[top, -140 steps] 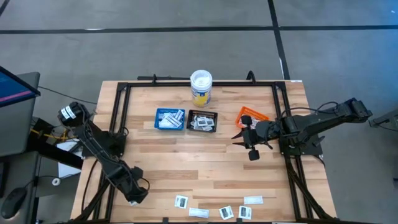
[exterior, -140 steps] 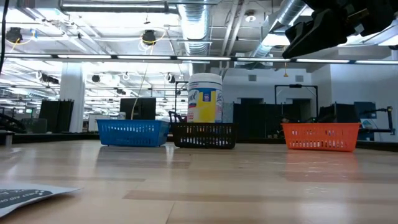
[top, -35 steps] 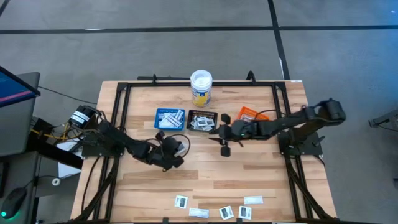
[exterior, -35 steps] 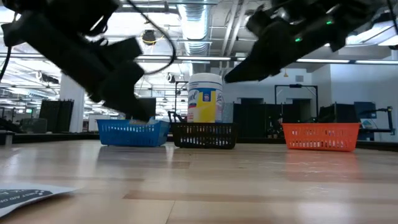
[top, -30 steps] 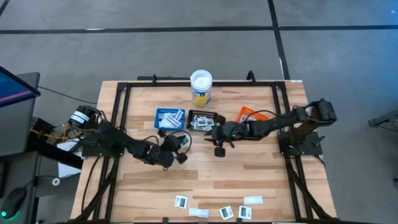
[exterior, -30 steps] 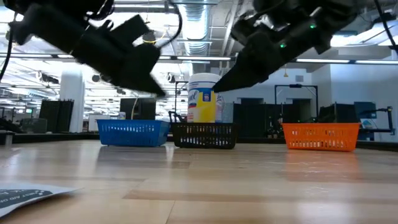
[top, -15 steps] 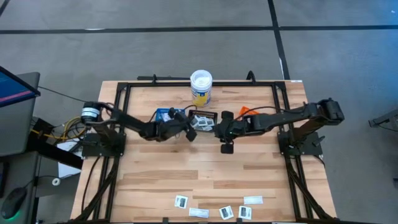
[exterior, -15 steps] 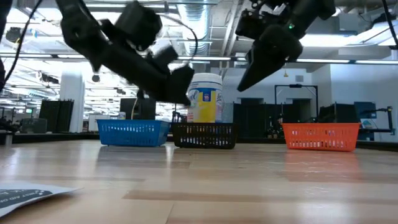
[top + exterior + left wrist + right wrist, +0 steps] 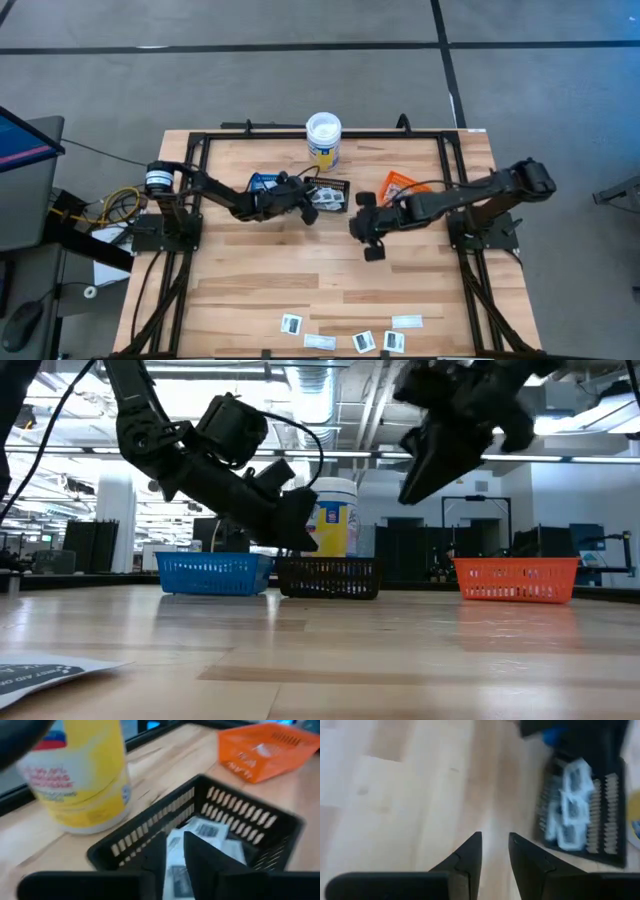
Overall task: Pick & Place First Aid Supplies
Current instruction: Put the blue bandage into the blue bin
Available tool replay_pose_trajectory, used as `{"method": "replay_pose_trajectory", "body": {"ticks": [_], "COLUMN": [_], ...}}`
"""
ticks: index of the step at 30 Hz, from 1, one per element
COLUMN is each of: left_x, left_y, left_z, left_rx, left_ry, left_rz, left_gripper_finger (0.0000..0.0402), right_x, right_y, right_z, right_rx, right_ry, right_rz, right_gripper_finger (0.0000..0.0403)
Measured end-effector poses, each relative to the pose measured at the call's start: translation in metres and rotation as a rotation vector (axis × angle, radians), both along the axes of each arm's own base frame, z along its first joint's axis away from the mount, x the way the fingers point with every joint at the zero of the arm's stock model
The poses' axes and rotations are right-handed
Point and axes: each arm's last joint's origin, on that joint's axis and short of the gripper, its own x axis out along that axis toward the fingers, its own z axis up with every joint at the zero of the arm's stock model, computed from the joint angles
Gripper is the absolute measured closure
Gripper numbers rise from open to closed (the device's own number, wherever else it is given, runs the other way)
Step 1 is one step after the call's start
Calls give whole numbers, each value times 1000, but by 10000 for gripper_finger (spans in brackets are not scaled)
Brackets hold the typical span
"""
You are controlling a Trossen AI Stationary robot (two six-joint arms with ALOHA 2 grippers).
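The left gripper (image 9: 311, 205) hangs over the black tray (image 9: 340, 187) near the table's (image 9: 300, 270) far edge, fingers slightly apart above the packets (image 9: 210, 832) inside. The right gripper (image 9: 357, 222) hovers beside that tray, fingers a little apart and empty. More packets (image 9: 345, 335) lie along the near edge.

Near the back edge of the table (image 9: 330, 270) stands a tub (image 9: 323, 138). In front of it three small trays sit in a row: one (image 9: 262, 183) on the left, the middle tray (image 9: 331, 192) beside it holding squarish packets (image 9: 571, 810), and a third (image 9: 404, 184) on the right. The left pincer (image 9: 306, 209) hangs over the middle tray; the right pincer (image 9: 360, 226) is just right of it. Five more packets (image 9: 291, 324) lie along the front edge.
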Motion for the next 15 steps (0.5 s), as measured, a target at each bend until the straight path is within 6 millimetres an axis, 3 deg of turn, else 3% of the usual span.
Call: {"method": "replay_pose_trajectory", "body": {"ticks": [7,15], "left_x": [3,1], "left_y": [-17,-45], "left_z": [9,21], "left_rx": [-34,-45], "left_ry": [-69,-117], "left_rz": [-181,-321], "left_gripper_finger": [317,320], "right_x": [-16,-61], "right_y": [38,62], "right_z": [4,16], "right_rx": [97,254], "right_ry": [45,18], "right_rz": [196,306], "right_gripper_finger": [313,339]}}
